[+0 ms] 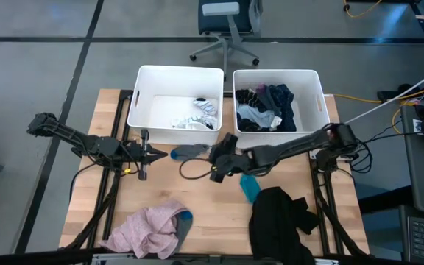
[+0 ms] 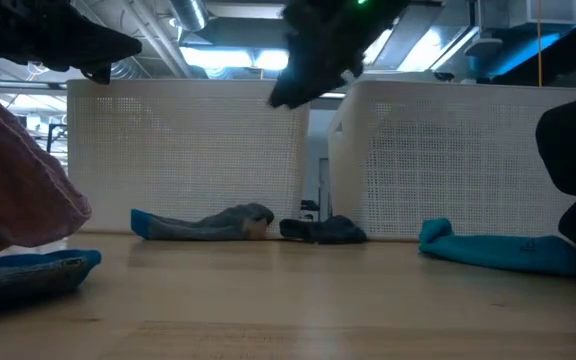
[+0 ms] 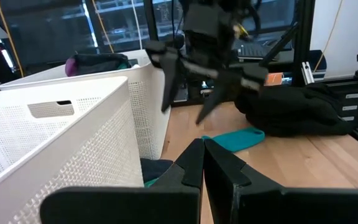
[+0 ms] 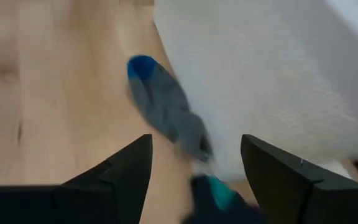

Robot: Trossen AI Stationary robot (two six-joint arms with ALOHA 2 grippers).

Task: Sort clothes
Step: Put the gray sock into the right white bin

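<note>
A grey sock with a blue toe [image 1: 188,152] lies flat on the table against the front wall of the left white tub [image 1: 144,110]. It also shows in the right wrist view [image 4: 166,112] and the low view [image 2: 203,222]. A small dark sock [image 2: 323,230] lies at its cuff end. My right gripper [image 1: 213,163] hangs open above these socks and touches nothing [image 4: 194,155]. My left gripper [image 1: 162,154] is shut and empty [image 3: 202,158], level, just left of the blue toe. A teal sock [image 1: 249,188] and a black garment [image 1: 278,217] lie on the table at the near right.
The left tub holds striped and white pieces [image 1: 201,114]. The right white tub [image 1: 316,103] holds dark and white clothes [image 1: 267,107]. A pink garment [image 1: 149,228] with a grey-blue sock [image 1: 182,221] lies at the near left edge. Bare wood shows between the two near piles.
</note>
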